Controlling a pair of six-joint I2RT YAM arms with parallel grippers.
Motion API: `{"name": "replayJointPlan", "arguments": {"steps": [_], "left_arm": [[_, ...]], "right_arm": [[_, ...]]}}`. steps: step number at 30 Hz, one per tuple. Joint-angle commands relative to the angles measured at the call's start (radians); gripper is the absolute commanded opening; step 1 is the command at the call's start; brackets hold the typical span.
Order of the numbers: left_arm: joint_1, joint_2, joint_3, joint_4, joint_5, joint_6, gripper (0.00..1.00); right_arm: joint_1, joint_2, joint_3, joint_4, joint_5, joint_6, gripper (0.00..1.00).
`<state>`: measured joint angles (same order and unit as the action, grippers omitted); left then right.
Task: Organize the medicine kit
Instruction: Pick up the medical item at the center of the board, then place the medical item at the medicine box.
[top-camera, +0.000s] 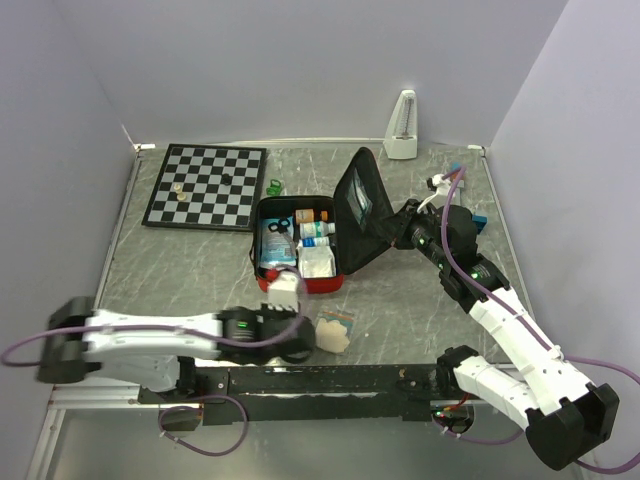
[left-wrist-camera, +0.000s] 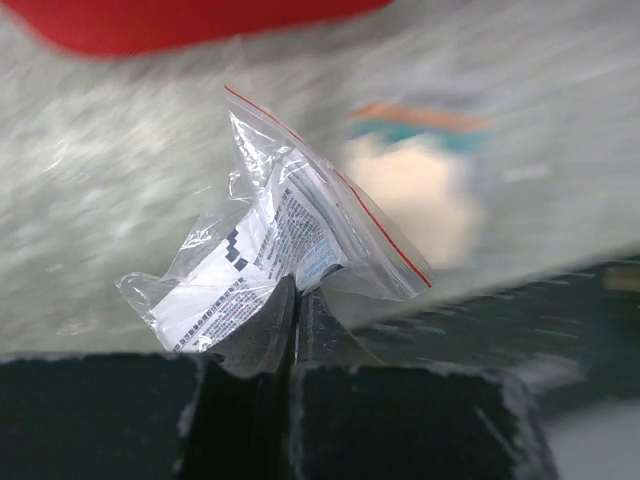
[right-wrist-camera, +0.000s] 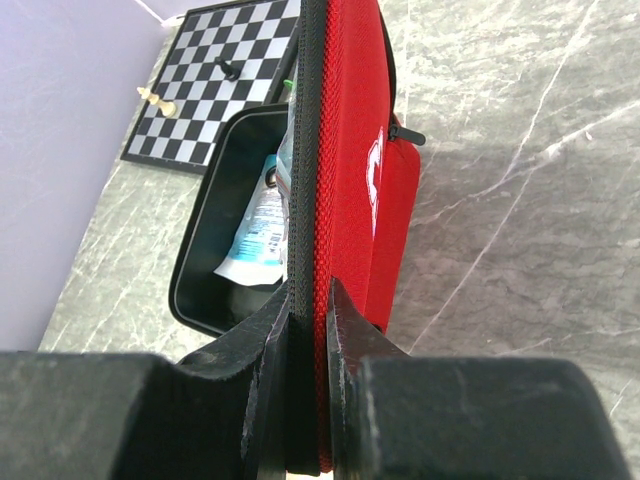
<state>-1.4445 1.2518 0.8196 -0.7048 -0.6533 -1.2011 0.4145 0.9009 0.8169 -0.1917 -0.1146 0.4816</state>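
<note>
The red medicine kit (top-camera: 322, 283) lies open mid-table, with its black-lined tray (right-wrist-camera: 210, 210) holding bottles, scissors and packets. Its lid (top-camera: 363, 205) stands tilted up, and my right gripper (top-camera: 407, 224) is shut on the lid's zippered edge (right-wrist-camera: 312, 300). My left gripper (top-camera: 290, 305) hovers just in front of the kit's near edge, shut on a clear zip bag (left-wrist-camera: 270, 250) with a printed white leaflet inside. My left gripper's camera mount shows white against the red kit wall (left-wrist-camera: 180, 20).
A beige pad with a small packet (top-camera: 335, 330) lies on the table right of my left gripper. The chessboard (top-camera: 205, 185) with a few pieces sits at the back left, a white metronome (top-camera: 402, 125) at the back wall, and a green item (top-camera: 272, 186) beside the board.
</note>
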Motion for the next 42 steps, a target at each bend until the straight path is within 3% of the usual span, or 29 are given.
{"name": "replayJointPlan", "arguments": {"steps": [1, 6, 8, 10, 14, 17, 21, 29, 33, 42], "left_arm": [[-0.002, -0.259, 0.030, 0.112, -0.054, 0.024, 0.01], [0.091, -0.416, 0.059, 0.299, -0.050, 0.127, 0.01], [0.198, -0.434, 0.067, 0.416, 0.038, 0.199, 0.01], [0.351, -0.428, 0.058, 0.571, 0.250, 0.228, 0.01], [0.577, -0.295, 0.125, 0.792, 0.596, 0.190, 0.01], [0.651, -0.162, 0.223, 0.953, 0.778, 0.150, 0.01], [0.713, 0.053, 0.410, 1.048, 0.978, 0.042, 0.01], [0.737, 0.227, 0.437, 1.309, 1.061, -0.172, 0.01], [0.743, 0.285, 0.447, 1.346, 1.095, -0.210, 0.01], [0.757, 0.313, 0.394, 1.282, 0.999, -0.176, 0.01]], "right_arm": [[0.023, 0.032, -0.030, -0.106, -0.095, 0.015, 0.15], [0.023, 0.029, -0.035, -0.101, -0.105, 0.014, 0.15], [0.023, 0.029, -0.041, -0.091, -0.120, 0.015, 0.15], [0.023, 0.036, -0.044, -0.091, -0.131, 0.012, 0.15], [0.023, 0.043, -0.042, -0.095, -0.145, 0.002, 0.15], [0.023, 0.052, -0.035, -0.100, -0.149, -0.008, 0.15], [0.023, 0.062, -0.021, -0.106, -0.152, -0.011, 0.15], [0.023, 0.058, -0.019, -0.103, -0.155, -0.008, 0.15], [0.026, 0.055, -0.018, -0.107, -0.163, -0.009, 0.15], [0.024, 0.035, -0.024, -0.106, -0.171, 0.002, 0.15]]}}
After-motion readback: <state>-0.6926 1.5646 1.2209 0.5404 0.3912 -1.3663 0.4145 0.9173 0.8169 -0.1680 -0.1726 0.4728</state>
